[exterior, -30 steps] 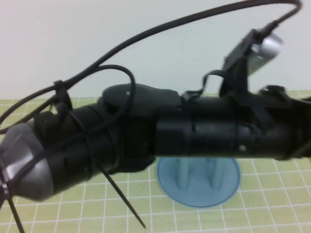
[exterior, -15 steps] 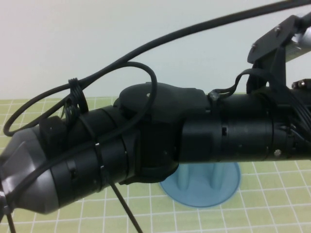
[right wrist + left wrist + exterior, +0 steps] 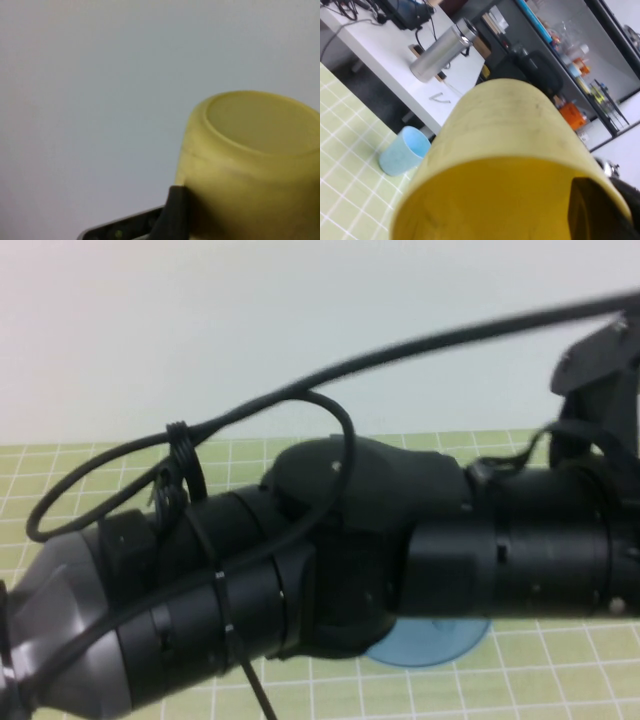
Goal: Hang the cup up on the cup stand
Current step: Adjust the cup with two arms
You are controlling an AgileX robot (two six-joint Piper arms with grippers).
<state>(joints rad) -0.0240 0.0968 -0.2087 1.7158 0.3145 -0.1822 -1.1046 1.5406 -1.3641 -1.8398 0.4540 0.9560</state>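
The yellow cup [image 3: 505,150] fills the left wrist view with its mouth toward the camera. My left gripper [image 3: 607,202] is shut on its rim, with one dark finger [image 3: 590,205] inside the wall. The cup also shows in the right wrist view [image 3: 255,165], base up, in the air before a blank wall. My right gripper [image 3: 240,217] has one dark finger [image 3: 175,212] pressed on the cup's side; the other finger is hidden. In the high view my left arm [image 3: 300,580] crosses the picture with both grippers and the cup out of view. Only a sliver of the blue cup stand base [image 3: 435,645] shows under it.
A pale teal cup [image 3: 405,150] stands upright on the green grid mat [image 3: 340,165] near the mat's edge. Beyond the mat are a white desk with a steel flask [image 3: 442,50] and dark shelves. Black cables [image 3: 330,390] loop over the arm.
In the high view my left arm has moved right and lower in the picture. It now covers the stand's posts and most of its base.
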